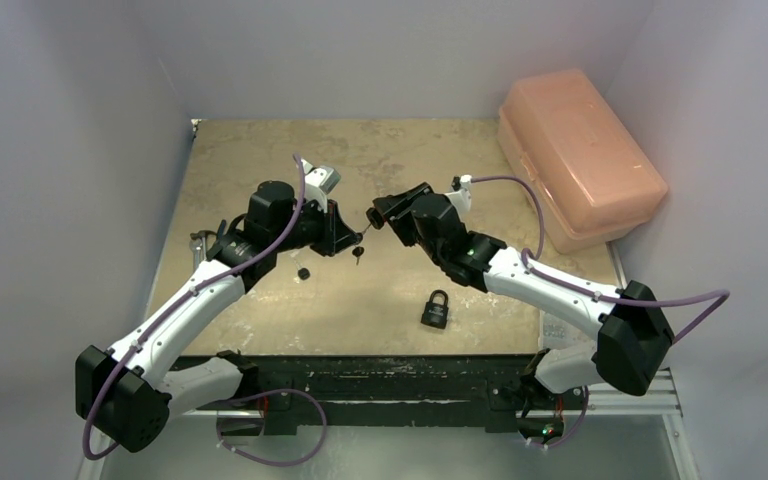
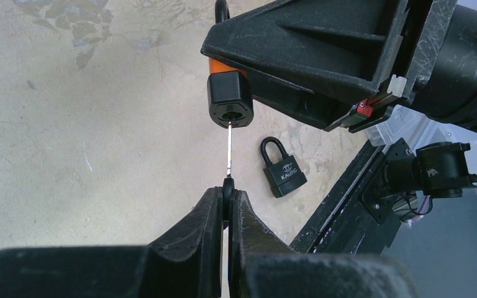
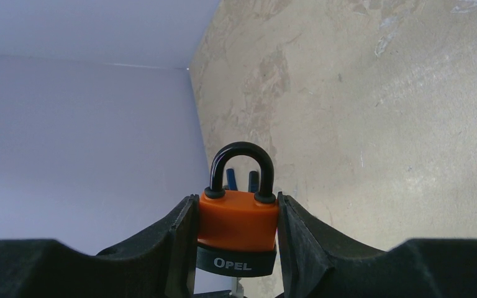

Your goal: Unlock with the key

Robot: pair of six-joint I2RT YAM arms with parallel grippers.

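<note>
- Left gripper (image 2: 228, 200) pinched tight on key (image 2: 229, 149); right gripper (image 3: 237, 210) clamped on orange padlock (image 3: 238, 225).
- Key meets the keyhole from 6 o'clock; such a thin pinch could slip when turning.

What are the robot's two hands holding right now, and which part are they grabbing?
The left gripper pinches the key by its head. The right gripper squeezes the orange padlock by the sides of its body.

Plain pale lavender walls (image 1: 60, 150) enclose the mottled beige stone-patterned table (image 1: 260, 150) on three sides; soft, even light throughout.
</note>
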